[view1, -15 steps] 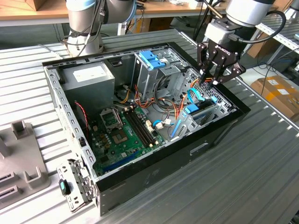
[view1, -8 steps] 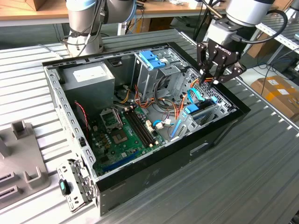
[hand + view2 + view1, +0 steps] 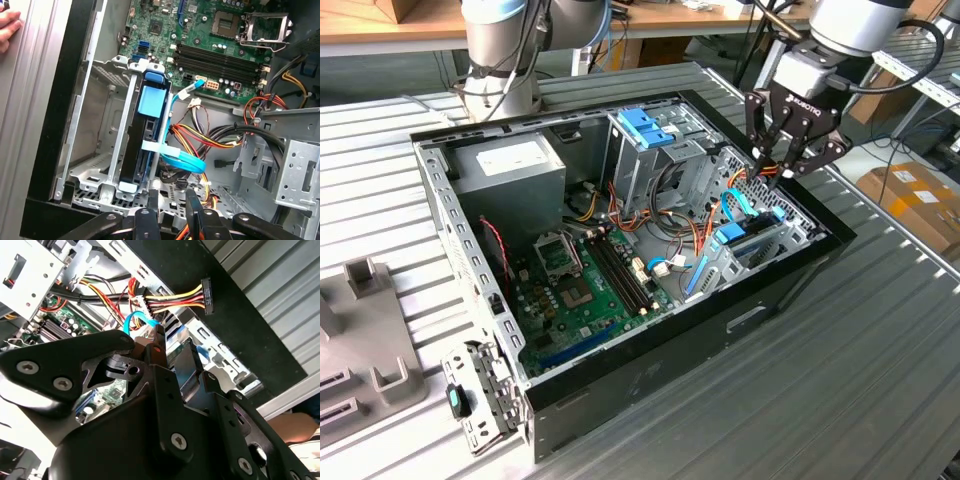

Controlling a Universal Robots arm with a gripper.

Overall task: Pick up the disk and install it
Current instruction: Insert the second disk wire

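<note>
The black computer case [image 3: 650, 390] lies open on the ribbed desk [image 3: 880, 380]. Toward the exterior view's right, the arm angles down from above, its claw [image 3: 782, 162] hanging partly open and empty above the case's corner. Below it, the disk [image 3: 148, 145] stands on edge, seated in its metal bay [image 3: 95, 150].

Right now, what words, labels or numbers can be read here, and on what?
Gripper: white maker's lettering on its body, not quoted here.
Power supply: white label, print too small to read.
Circuit board: white markings, too small to read.
Cardboard box: labels, unreadable.
</note>
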